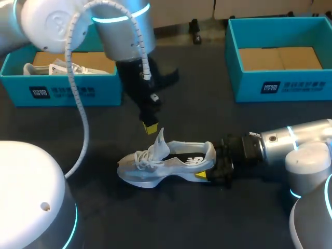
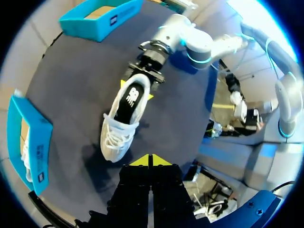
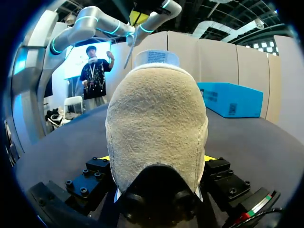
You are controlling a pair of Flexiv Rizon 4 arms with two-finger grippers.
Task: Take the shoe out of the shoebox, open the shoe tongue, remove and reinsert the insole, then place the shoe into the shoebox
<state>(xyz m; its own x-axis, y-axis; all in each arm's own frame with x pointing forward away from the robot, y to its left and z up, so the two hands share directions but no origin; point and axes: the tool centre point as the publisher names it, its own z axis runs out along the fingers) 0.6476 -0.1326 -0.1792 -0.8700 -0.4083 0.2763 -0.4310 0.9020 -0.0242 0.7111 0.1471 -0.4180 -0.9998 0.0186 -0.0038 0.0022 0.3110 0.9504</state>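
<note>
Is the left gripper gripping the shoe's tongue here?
No: in the left wrist view the left gripper has its yellow tips pressed together on nothing, with the shoe lying ahead of it.

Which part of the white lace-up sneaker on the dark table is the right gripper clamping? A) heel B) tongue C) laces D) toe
A: the right gripper has its yellow fingertips on both sides of the heel of the white lace-up sneaker, whose toe points away from it.
</note>
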